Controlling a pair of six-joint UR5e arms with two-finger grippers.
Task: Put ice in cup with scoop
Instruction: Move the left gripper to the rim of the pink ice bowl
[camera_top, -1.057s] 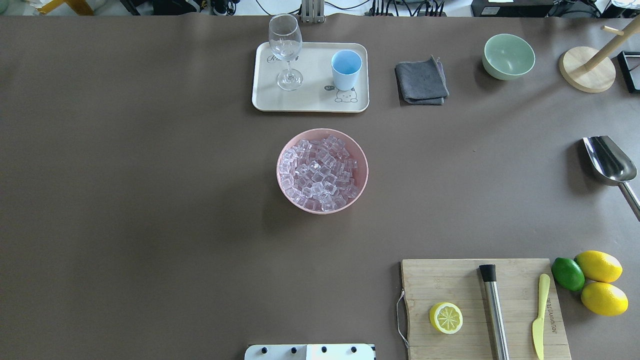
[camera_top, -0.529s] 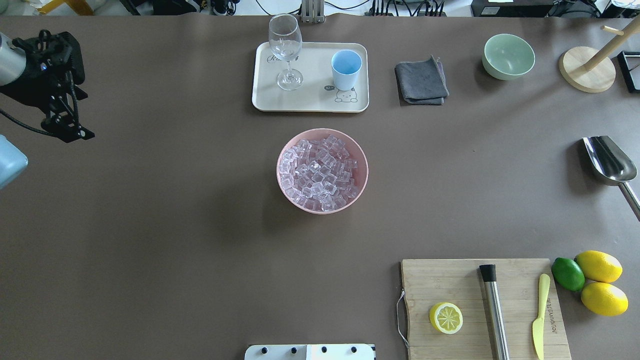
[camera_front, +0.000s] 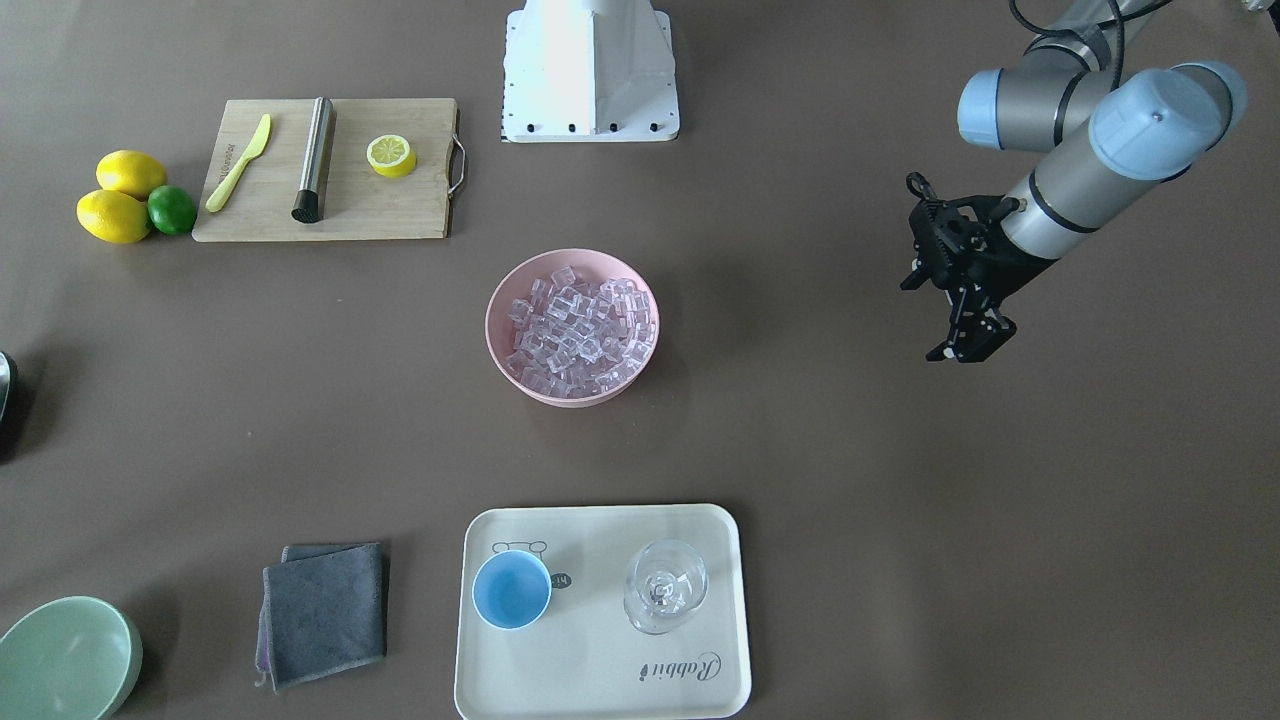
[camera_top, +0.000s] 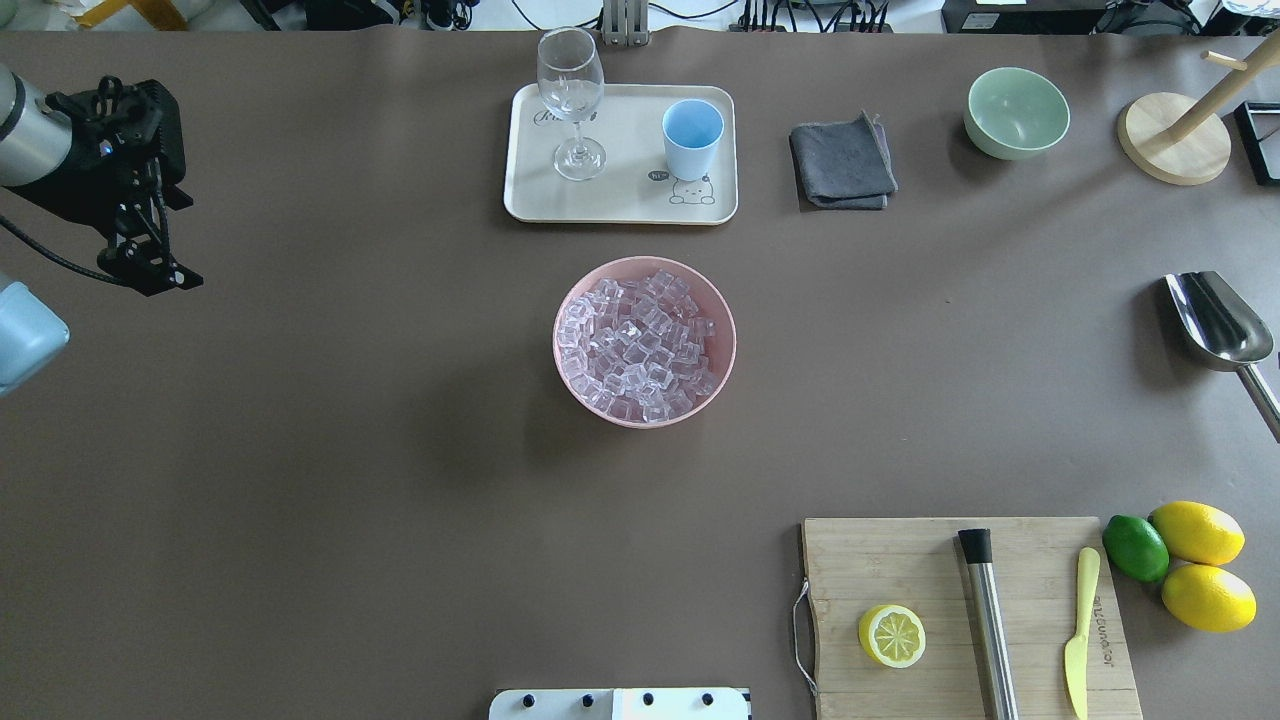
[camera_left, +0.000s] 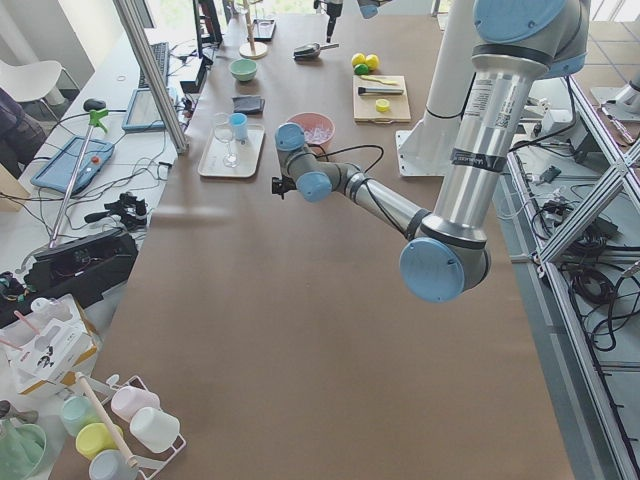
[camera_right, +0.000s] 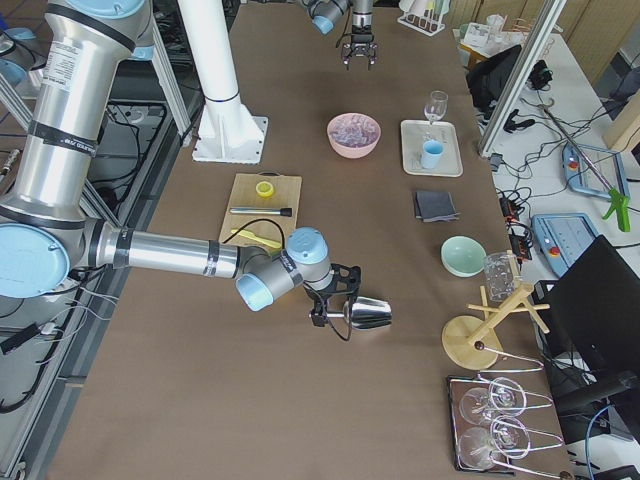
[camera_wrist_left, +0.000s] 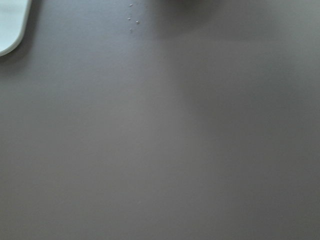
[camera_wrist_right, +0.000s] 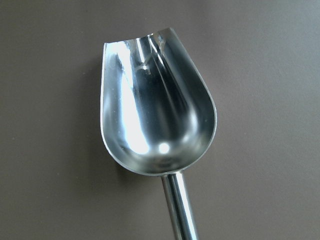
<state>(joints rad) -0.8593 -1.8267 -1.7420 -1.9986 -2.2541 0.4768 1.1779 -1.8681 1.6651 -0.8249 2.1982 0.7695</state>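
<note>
- scoop (camera_top: 1218, 320) is well apart from the pink bowl (camera_top: 556, 340), out on the robot's right side. its trough opens upward and is empty in the right wrist view (camera_wrist_right: 155, 125), and its handle runs off the edge of the overhead view.
- right tool (camera_right: 335, 312) sits at the handle end of the scoop, seen only in the right side view. cannot tell if it is clenched on the handle or released, or if the scoop is off the bench (camera_top: 300, 500).
- left tool (camera_front: 966, 343) hangs over bare bench, well apart from the pink bowl on the robot's left. fingers look parted in the far side view and grasp nothing.
- ice (camera_top: 640, 340) is all heaped in the pink bowl, none in the cup.
- cup (camera_top: 692, 138) stands upright on the tray (camera_top: 620, 205), beyond the pink bowl from the robot. a stemmed glass (camera_top: 572, 100) stands on the same tray.
- handling, scoop: likely stiff, polished and slick. take it on the round handle, not the trough. the handle could roll between the fingers once loaded, so it wants a firm squeeze.
- handling, ice: hard, loose, slippery cubes, likely to slide and bounce, so keep the trough level.
- handling, cup: looks light and tippy, with a mouth narrower than the trough. pour slowly off the front lip. the glass beside it is fragile.
</note>
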